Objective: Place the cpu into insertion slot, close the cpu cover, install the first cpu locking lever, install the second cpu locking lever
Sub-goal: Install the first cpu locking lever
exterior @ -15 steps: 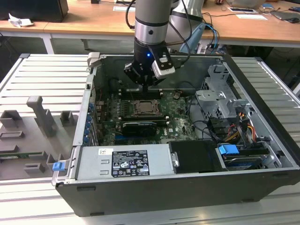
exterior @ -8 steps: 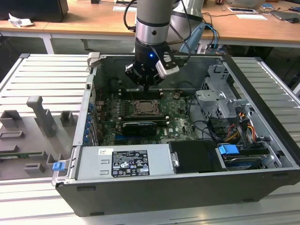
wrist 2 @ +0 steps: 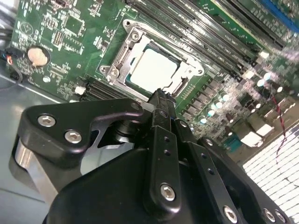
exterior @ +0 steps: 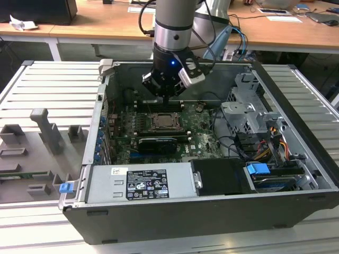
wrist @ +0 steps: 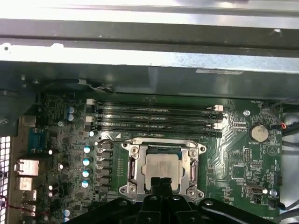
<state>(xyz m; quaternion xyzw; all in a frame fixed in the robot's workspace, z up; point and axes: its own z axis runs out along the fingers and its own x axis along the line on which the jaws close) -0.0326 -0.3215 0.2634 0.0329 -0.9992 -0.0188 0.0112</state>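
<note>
The cpu [wrist 2: 152,67] lies flat in its socket on the green motherboard, pale metal top facing up; it also shows in the first wrist view [wrist: 161,165] and in the exterior view [exterior: 161,120]. The cpu cover [wrist 2: 134,38], a silvery frame, lies down around the chip [wrist: 133,161]. My gripper [wrist 2: 161,95] hangs just above the socket's edge, its two black fingers pressed together and holding nothing. The exterior view puts the gripper [exterior: 165,98] a little above the socket's far side. I cannot make out how the locking levers stand.
The open computer case [exterior: 90,159] surrounds the board. Memory slots [wrist: 154,116] run beside the socket, with a coin battery [wrist: 258,133] nearby. A power supply [exterior: 140,182], a drive cage [exterior: 246,114] and cables [exterior: 275,143] crowd the case. A grey fixture tray [exterior: 37,153] lies outside it.
</note>
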